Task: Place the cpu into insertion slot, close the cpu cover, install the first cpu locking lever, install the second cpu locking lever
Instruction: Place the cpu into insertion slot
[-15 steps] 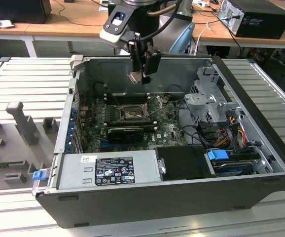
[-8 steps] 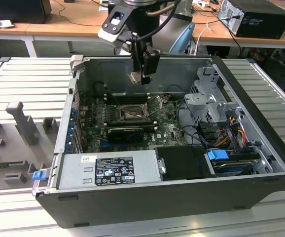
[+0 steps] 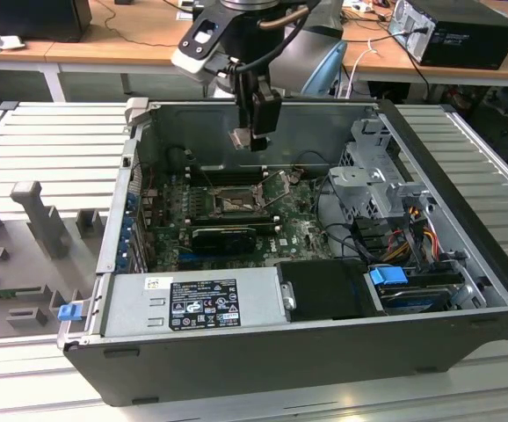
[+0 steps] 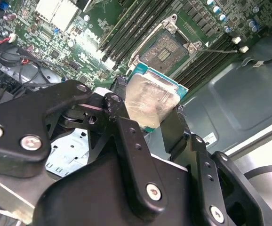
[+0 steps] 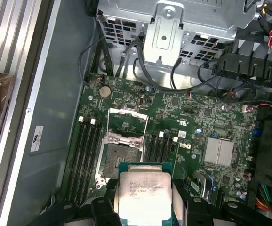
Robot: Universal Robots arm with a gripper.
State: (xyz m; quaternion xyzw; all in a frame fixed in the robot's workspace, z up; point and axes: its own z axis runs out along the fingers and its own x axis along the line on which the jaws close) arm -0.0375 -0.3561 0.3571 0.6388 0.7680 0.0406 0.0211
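Tool (image 3: 252, 134) hangs over the open computer case (image 3: 465, 264), which lies on its side on the slatted worktop (image 3: 52, 132). The tool's fingers (image 4: 119, 110) are clamped on two opposite edges of the cpu (image 5: 143, 197), so the tool is mostly open and holding the chip. In both wrist views I see the cpu's silver-grey top facing the cameras, with its green edge showing at the side away from the tool body.

The cpu is in the air, well apart from the motherboard (image 3: 302, 230). In the exterior view it sits above the far part of the case, in front of the far case wall.

The insertion slot (image 5: 118, 157) is bare, its brownish pin field exposed. In the first wrist view it lies just past the chip's edge.

The cpu cover (image 5: 123, 138) is swung open, standing off the slot on the side toward the drive cage (image 3: 373, 176), which is at the exterior view's right.

Memory slots (image 5: 84, 155) run along both sides of the insertion slot. The grey power supply (image 3: 192, 303) fills the near side of the case at the exterior view's left.

I cannot tell how the locking levers stand.
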